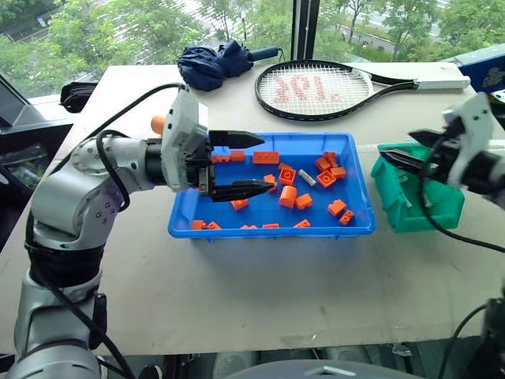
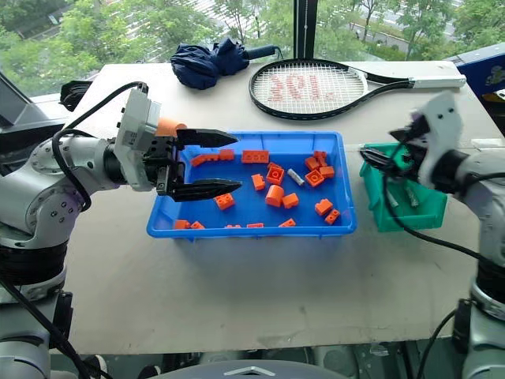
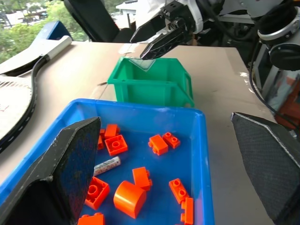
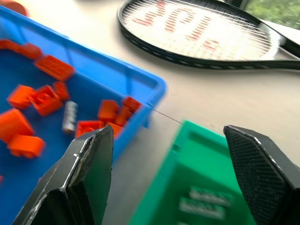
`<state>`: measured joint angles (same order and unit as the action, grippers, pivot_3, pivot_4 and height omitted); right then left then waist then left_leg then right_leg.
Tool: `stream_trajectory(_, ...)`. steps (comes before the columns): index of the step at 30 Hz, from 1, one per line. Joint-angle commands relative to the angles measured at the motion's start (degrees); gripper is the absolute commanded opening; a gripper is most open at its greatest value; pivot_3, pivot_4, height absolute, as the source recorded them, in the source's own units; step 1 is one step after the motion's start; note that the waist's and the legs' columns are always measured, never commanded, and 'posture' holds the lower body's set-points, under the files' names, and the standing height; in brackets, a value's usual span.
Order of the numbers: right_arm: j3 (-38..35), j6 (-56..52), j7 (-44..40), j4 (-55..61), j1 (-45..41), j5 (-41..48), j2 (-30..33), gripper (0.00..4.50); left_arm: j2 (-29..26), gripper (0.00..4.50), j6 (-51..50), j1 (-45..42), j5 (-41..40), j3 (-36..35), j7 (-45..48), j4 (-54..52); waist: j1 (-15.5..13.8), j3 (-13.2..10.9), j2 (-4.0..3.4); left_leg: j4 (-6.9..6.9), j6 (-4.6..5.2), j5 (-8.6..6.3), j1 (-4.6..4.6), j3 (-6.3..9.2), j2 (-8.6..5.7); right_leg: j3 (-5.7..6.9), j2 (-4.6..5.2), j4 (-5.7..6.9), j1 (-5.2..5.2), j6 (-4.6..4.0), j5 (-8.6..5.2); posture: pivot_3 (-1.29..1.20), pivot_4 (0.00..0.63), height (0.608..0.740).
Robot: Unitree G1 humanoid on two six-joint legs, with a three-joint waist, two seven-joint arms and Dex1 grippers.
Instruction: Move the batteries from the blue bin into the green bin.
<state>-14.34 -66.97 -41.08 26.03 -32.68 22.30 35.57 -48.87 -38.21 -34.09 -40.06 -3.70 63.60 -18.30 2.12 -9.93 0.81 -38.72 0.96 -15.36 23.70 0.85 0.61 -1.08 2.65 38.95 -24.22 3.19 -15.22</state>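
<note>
The blue bin (image 1: 268, 231) sits mid-table, holding orange bricks and one silver-grey battery (image 1: 307, 178), which lies right of centre and also shows in the left wrist view (image 3: 107, 165). My left gripper (image 1: 248, 164) hovers open over the bin's left part, pointing right, with nothing between its fingers. The green bin (image 1: 430, 217) stands just right of the blue one. At least three grey cylinders (image 2: 392, 197) lie inside it. My right gripper (image 1: 406, 148) hangs open and empty over the green bin's back-left corner.
A tennis racket (image 1: 323, 87) and a folded dark blue umbrella (image 1: 213, 63) lie at the back of the table. Orange bricks (image 1: 288, 196) and a big orange cylinder (image 3: 129, 199) lie around the battery. An orange cylinder (image 1: 158, 124) sits behind my left wrist.
</note>
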Motion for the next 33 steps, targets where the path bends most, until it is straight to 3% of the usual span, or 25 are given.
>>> stream_trajectory(1,9.9,2.5,3.2,-1.5,-3.2,-1.2,-3.3,3.83,-3.3,4.5,2.6,1.1,3.6,-0.9,1.5,1.8,0.0,0.0,0.0,0.0,0.0,0.0,0.03,0.02,-0.01,0.02,0.01,-0.02,0.0,0.0,0.0,0.0,0.15,0.74)
stream_trajectory(7,25.0,11.8,4.1,-15.7,-8.1,-6.9,-9.1,3.83,-7.8,4.5,5.9,4.1,8.2,-2.0,3.2,4.4,-0.2,0.0,0.03,-0.03,-0.04,0.02,0.06,0.0,-0.08,0.05,0.09,-0.05,-0.01,0.01,0.0,0.0,0.15,0.74)
stream_trajectory(17,33.1,23.6,0.9,-38.3,-15.8,-14.4,-11.7,3.83,-9.2,4.5,5.0,7.5,8.0,-4.2,1.8,1.0,0.0,0.0,0.05,-0.05,-0.18,0.11,0.1,0.03,-0.08,0.09,0.1,-0.02,-0.03,0.01,0.0,0.0,0.15,0.74)
stream_trajectory(21,34.4,23.8,-2.8,-41.4,-16.8,-14.7,-12.1,2.66,-9.2,4.5,4.6,8.7,7.6,-5.2,1.2,-0.1,0.2,0.0,0.06,-0.05,-0.18,0.11,0.08,0.02,-0.07,0.07,0.1,-0.01,-0.03,0.01,0.0,0.0,0.15,0.74)
stream_trajectory(26,34.0,23.0,-4.7,-40.9,-16.9,-15.1,-12.1,0.28,-9.0,4.5,4.2,9.7,7.1,-5.9,0.5,-1.0,0.2,0.0,0.06,-0.05,-0.17,0.1,0.07,0.02,-0.05,0.07,0.1,0.01,-0.03,0.01,0.0,0.0,0.15,0.74)
stream_trajectory(27,33.7,22.7,-4.9,-40.4,-16.8,-15.0,-12.0,0.05,-8.7,4.5,4.1,9.7,7.0,-5.8,0.4,-1.0,0.2,0.0,0.06,-0.05,-0.17,0.1,0.06,0.02,-0.05,0.07,0.1,0.02,-0.03,0.01,0.0,0.0,0.15,0.74)
stream_trajectory(33,24.0,15.6,-2.3,-28.8,-17.3,-10.5,-10.1,0.05,-4.7,4.5,3.0,6.6,4.2,-4.2,-0.9,-1.5,-0.1,0.0,0.04,-0.05,-0.18,0.1,0.12,0.05,-0.02,0.08,0.11,0.02,-0.05,0.01,0.0,0.0,0.15,0.74)
